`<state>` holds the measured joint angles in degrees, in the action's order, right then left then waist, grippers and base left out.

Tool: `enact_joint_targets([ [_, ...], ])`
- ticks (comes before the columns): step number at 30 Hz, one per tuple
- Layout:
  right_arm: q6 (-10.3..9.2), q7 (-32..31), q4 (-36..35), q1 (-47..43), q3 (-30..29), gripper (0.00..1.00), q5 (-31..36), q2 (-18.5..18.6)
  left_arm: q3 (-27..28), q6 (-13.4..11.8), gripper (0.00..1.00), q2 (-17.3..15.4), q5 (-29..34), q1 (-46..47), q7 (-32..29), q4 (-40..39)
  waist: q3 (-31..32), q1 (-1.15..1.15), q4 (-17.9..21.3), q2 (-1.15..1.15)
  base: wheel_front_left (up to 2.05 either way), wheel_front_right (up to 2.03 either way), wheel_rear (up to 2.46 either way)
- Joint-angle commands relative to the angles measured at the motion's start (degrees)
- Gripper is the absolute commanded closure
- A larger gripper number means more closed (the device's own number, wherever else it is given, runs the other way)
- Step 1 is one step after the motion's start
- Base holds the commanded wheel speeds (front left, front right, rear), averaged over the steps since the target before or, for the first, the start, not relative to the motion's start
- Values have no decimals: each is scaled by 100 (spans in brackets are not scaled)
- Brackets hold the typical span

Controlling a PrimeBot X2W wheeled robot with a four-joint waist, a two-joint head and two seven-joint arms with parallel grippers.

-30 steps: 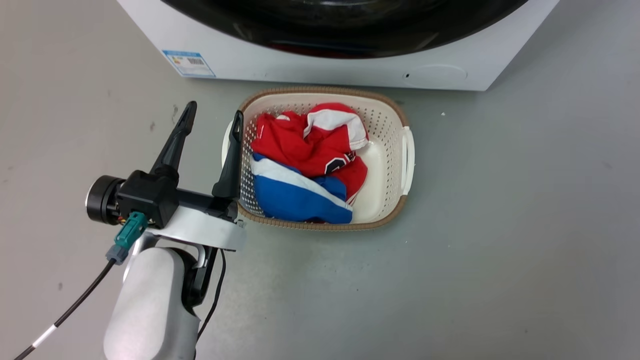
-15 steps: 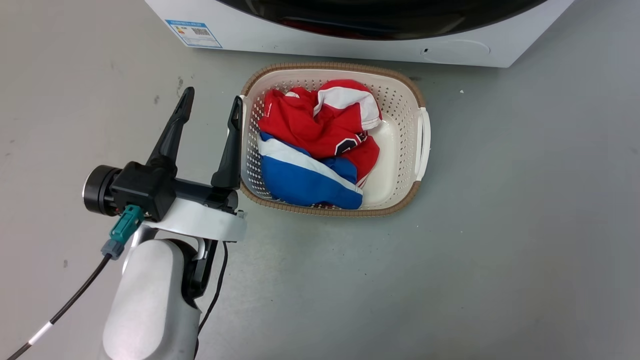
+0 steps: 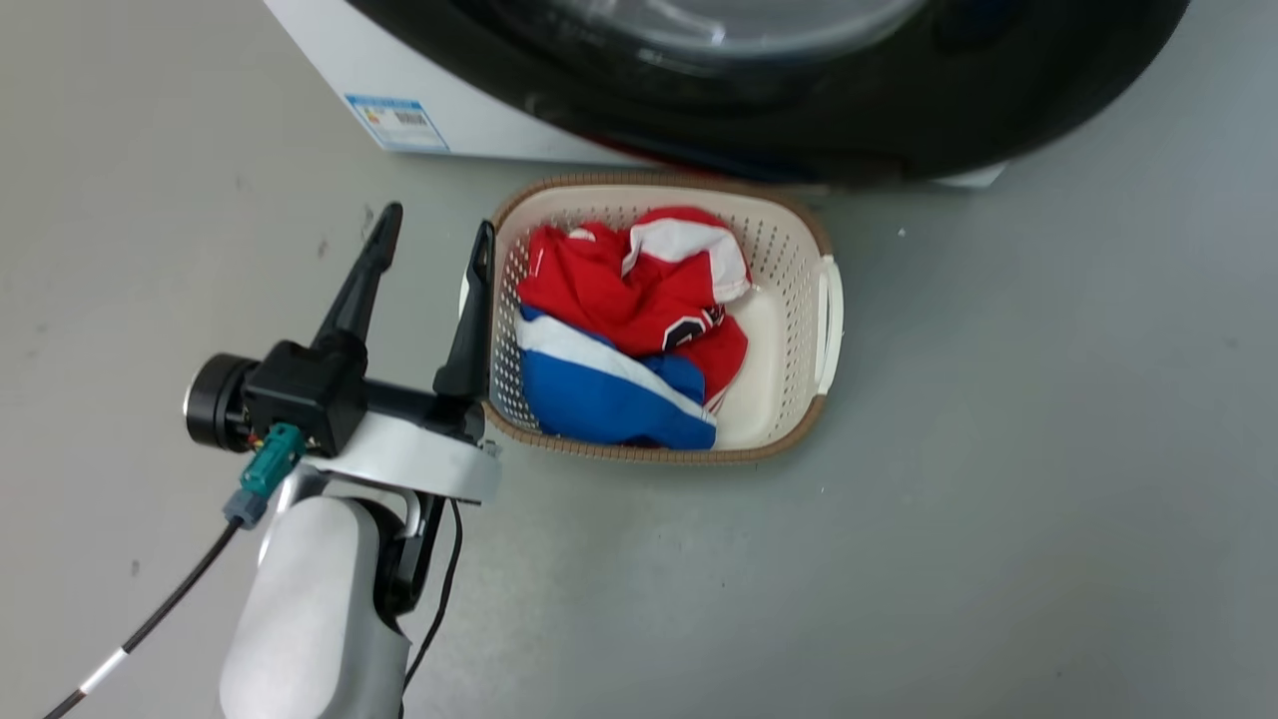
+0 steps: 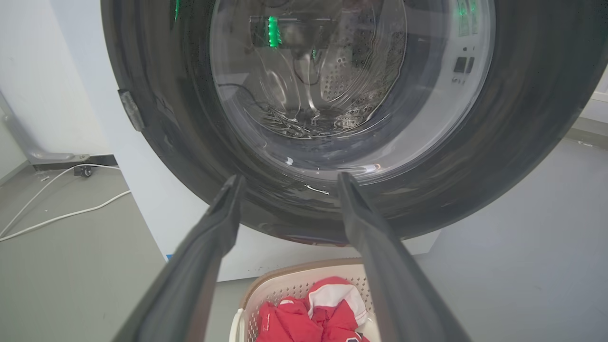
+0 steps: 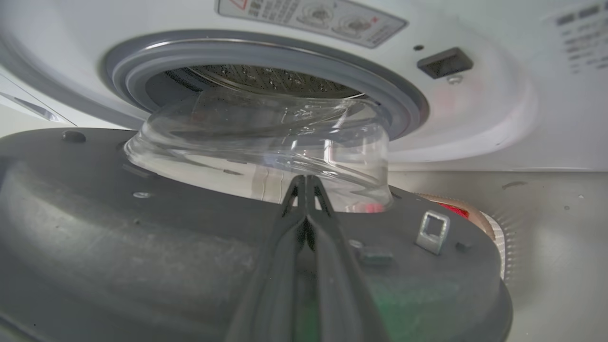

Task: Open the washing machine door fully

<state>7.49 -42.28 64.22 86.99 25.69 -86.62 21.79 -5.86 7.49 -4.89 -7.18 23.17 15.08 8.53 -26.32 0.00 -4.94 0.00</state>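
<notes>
The washing machine door [image 3: 899, 120] is a glossy black disc with a clear glass centre, standing ajar from the white washer [image 3: 329, 60]. Its lower edge hangs over the basket's far rim. In the left wrist view the door [image 4: 156, 118] faces me, and my left gripper [image 4: 289, 180] stands open and empty short of it. In the head view the left gripper [image 3: 436, 225] hovers beside the basket's left wall. In the right wrist view my right gripper [image 5: 304, 179] is shut, lying over the door's grey inner face [image 5: 118, 228], tips at the base of the glass bowl [image 5: 266, 137].
A cream laundry basket [image 3: 824, 310] holding red, white and blue clothes [image 3: 619, 330] sits on the grey floor in front of the washer. The drum opening with its grey rubber ring [image 5: 403, 104] is exposed. White cables [image 4: 57, 213] lie on the floor left of the washer.
The door has swung out from the washer front and now covers its lower right corner and overhangs the basket. The head view shifted. The left gripper stays open beside the basket.
</notes>
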Motion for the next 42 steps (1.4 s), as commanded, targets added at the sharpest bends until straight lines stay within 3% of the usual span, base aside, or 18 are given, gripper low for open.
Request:
enact_joint_targets([
  [1, 0, -116, -56, -241, 58, 100, 2, -50, -15, 0, 0, -1, 38, -107, 14, 35, 195, 0, 36, 0, 0, 0, 0],
  [11, 0, -657, -696, -1505, 172, 100, -179, -145, -14, 0, 0, 9, 62, -589, 14, 264, 1070, 0, 107, 0, 0, 0, 0],
  [25, 1, -1040, -2247, -3473, 428, 100, -451, -434, -111, -1, 0, -10, 53, -1391, 14, 500, 2115, 0, 139, 0, 0, 0, 0],
  [36, 1, -809, -3033, -4226, 724, 100, -331, -762, -189, -1, 0, -33, -11, -1590, 14, 579, 2377, 0, 65, 0, 0, 0, 0],
  [42, 0, -336, -3228, -4447, 639, 100, -212, -854, -210, 0, 0, -25, -41, -1589, 14, 589, 2405, 0, 47, 0, 0, 0, 0],
])
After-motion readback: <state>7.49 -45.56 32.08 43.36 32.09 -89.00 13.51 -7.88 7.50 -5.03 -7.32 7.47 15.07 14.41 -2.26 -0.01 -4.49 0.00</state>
